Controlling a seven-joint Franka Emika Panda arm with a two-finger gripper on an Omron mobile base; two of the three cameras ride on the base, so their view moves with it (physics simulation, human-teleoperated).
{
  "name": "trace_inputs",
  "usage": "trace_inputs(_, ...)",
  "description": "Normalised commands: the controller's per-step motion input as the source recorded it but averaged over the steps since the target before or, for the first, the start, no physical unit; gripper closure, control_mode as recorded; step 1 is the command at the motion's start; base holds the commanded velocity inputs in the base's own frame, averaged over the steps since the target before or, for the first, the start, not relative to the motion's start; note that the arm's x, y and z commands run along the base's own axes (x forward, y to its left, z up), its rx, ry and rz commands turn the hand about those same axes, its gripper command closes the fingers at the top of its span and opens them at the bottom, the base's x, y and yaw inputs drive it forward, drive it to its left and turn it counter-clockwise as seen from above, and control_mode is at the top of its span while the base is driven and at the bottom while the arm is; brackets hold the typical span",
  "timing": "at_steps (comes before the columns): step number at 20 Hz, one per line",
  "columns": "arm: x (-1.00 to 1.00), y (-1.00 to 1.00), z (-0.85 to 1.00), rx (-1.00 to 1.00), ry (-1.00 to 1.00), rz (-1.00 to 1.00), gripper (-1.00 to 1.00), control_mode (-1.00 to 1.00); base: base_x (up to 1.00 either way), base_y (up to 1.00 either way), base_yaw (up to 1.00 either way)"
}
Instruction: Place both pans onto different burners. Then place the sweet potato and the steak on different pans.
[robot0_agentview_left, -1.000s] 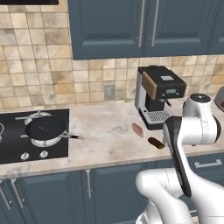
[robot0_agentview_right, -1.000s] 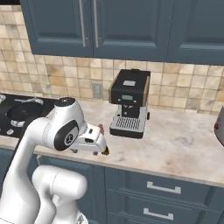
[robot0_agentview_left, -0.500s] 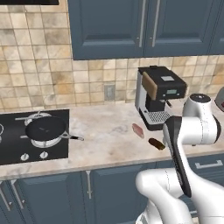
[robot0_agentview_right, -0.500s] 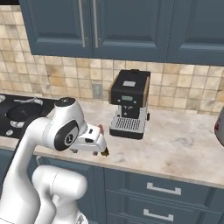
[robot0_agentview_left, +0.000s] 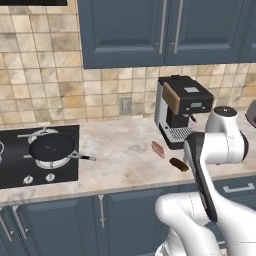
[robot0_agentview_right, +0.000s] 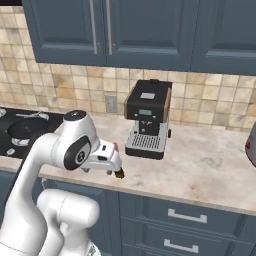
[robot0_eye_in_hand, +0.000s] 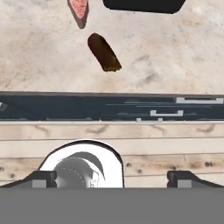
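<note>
A black pan sits on a burner of the cooktop, handle pointing right; it also shows far left as the pan. The steak lies on the counter in front of the coffee machine, and the sweet potato lies just nearer the counter's front edge. In the hand view the sweet potato and steak lie ahead of my gripper, which hangs open and empty over the counter's front edge. A curved rim at the left edge of the left base view is too cut off to identify.
A black coffee machine stands at the back of the counter, just behind the steak. Dark blue cabinets hang above, with drawers below. White knobs line the cooktop's front. My own arm blocks the right part of the counter.
</note>
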Motion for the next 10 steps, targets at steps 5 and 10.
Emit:
trace_inputs(5, 0.47, 0.14, 0.00, 0.00, 0.00, 0.02, -1.00, -1.00, 0.00, 0.00, 0.00)
trace_inputs(10, 0.44, 0.01, -0.10, 0.00, 0.00, 0.05, -1.00, -1.00, 0.00, 0.00, 0.00)
